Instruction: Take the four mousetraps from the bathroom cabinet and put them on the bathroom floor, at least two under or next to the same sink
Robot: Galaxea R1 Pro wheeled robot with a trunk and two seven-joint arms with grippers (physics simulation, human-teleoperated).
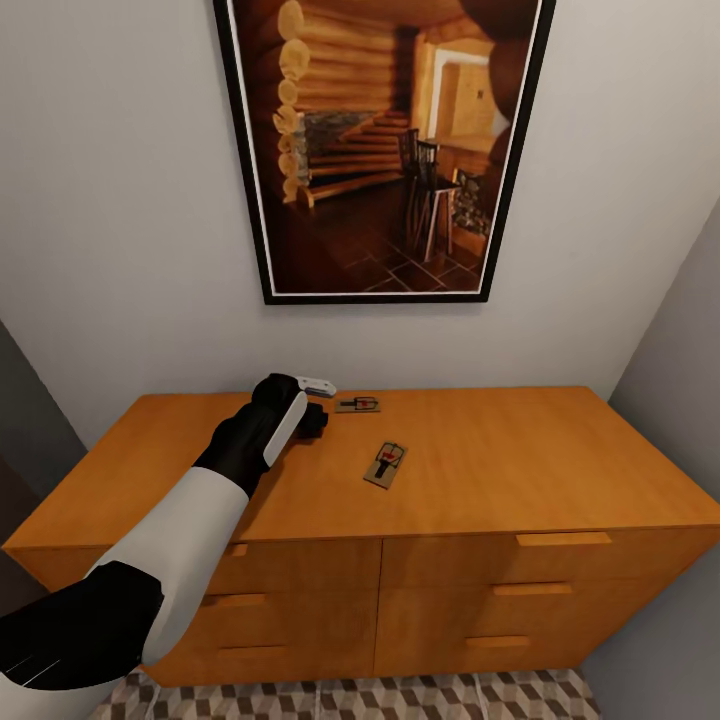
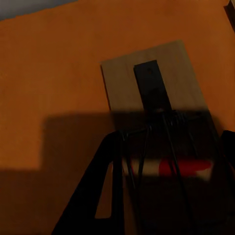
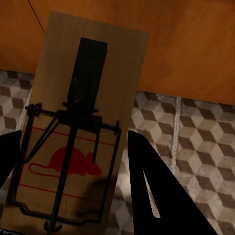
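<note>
Two mousetraps show on the orange-brown cabinet (image 1: 520, 470): one (image 1: 357, 404) just right of my left gripper (image 1: 322, 420), another (image 1: 385, 465) lying loose nearer the front. In the left wrist view, a third mousetrap (image 2: 171, 63), hidden in the head view, lies flat on the cabinet top with my left gripper (image 2: 171, 142) shut on its near end, one finger on each long edge. My right gripper (image 3: 76, 142) is shut on a mousetrap (image 3: 117, 58), holding it in the air over the bathroom floor (image 3: 196, 137) beside the cabinet front (image 3: 186, 44). The sink is out of view.
A large framed picture (image 1: 380, 150) hangs on the white wall behind the cabinet. Grey walls close in on both sides. The cabinet front has stacked drawers with bar handles (image 1: 563, 539). A strip of cube-patterned floor (image 1: 400, 700) runs along its base.
</note>
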